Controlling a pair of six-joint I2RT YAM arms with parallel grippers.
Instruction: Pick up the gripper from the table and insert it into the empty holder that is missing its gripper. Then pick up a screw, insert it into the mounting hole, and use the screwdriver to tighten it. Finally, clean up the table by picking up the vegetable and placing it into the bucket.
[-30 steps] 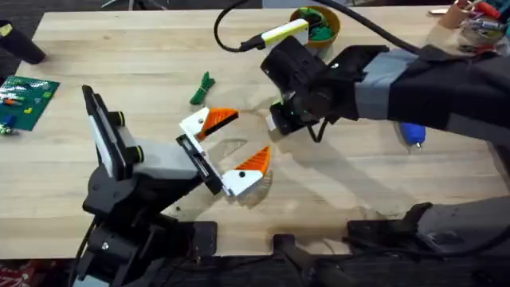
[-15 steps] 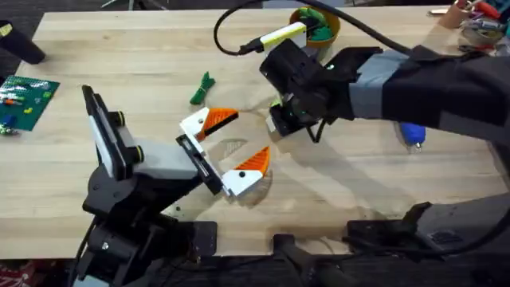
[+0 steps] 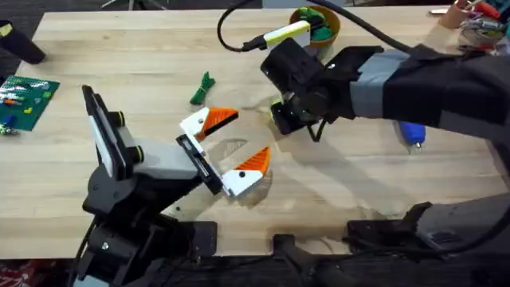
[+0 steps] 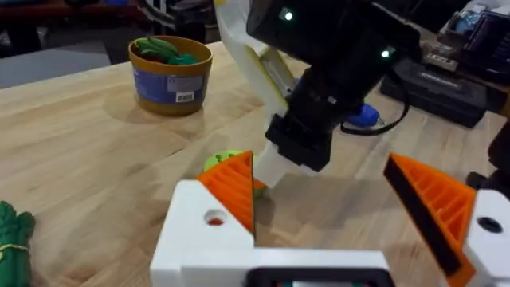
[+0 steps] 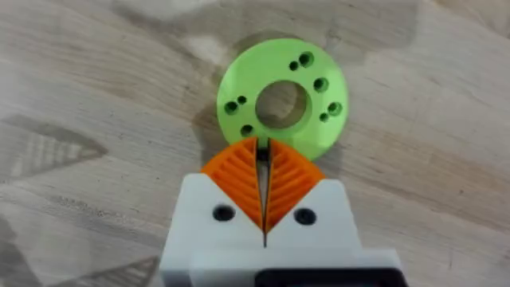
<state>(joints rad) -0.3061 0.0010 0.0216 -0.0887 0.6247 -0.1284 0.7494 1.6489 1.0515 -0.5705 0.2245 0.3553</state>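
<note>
Sitting in bucket (image 4: pixel 170 76): green toys (image 4: pixel 162 49)

Light wood-plank desk (image 3: pixel 119 64), grain running lengthwise, evenly lit w/ soft shadows. Green circuit board (image 3: pixel 25 94) lies at the desk's left edge; a black object (image 3: pixel 20 44) sits at the far left corner just behind the board. Clutter of small items (image 3: pixel 478 20) at the desk's far right corner. Beyond the desk's far edge, dark floor, details unclear
</note>
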